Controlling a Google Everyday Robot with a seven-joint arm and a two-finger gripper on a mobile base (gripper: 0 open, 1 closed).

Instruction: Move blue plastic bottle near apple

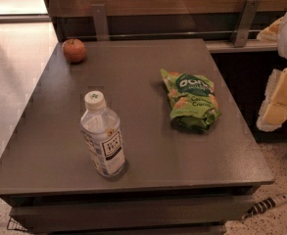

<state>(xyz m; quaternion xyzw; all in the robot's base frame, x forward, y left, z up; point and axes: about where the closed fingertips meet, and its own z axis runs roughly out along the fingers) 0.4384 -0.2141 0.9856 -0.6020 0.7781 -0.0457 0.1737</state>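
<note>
The blue plastic bottle [103,136] stands upright near the front left of the grey table [133,82]; it is clear with a white cap and a white-and-black label. The apple [74,50] is red and sits at the table's far left corner, well apart from the bottle. My gripper [280,99], white and yellowish, hangs at the right edge of the view, beyond the table's right side. It is far from both the bottle and the apple and holds nothing that I can see.
A green chip bag [191,99] lies on the right half of the table. A wooden wall with metal brackets [100,21] runs behind the table. A striped cable [265,204] lies on the floor at the front right.
</note>
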